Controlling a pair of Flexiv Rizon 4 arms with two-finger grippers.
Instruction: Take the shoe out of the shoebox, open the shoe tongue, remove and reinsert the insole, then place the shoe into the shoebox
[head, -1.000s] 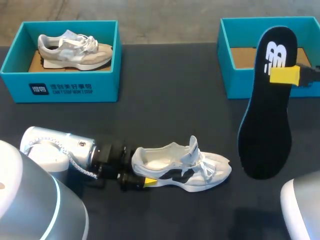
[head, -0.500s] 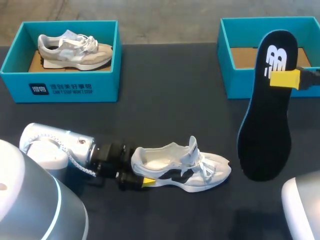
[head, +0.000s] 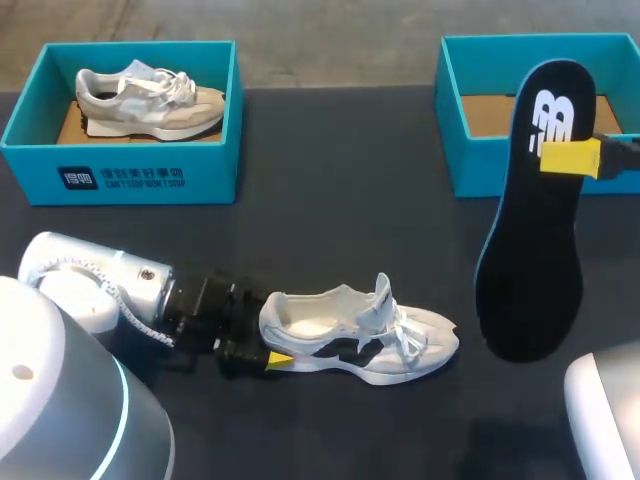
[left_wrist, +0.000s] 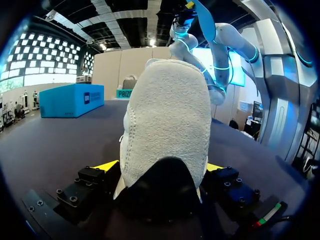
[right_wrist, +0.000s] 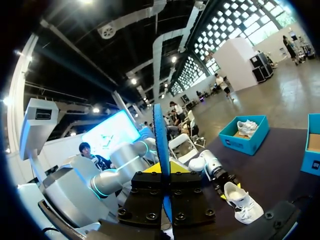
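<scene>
A white shoe (head: 360, 340) with black side marks lies on the dark table, toe to the right and tongue raised. My left gripper (head: 268, 342) is at its heel. In the left wrist view the suede heel (left_wrist: 167, 130) fills the space between the widely spread yellow fingertips (left_wrist: 106, 165), so this gripper is open. High at the right, my right gripper (head: 572, 157) is shut on the black insole (head: 530, 230), which hangs toe down above the table. In the right wrist view the insole (right_wrist: 161, 140) shows edge-on between the fingers.
A teal shoebox (head: 130, 175) at the back left holds a grey shoe (head: 150, 100). A second teal shoebox (head: 470, 150) at the back right shows only its cardboard floor. Bare dark table lies between the boxes and the white shoe.
My left arm has drawn back a little to the left, and the white shoe has slid slightly left with it. The right gripper and insole have barely moved.
</scene>
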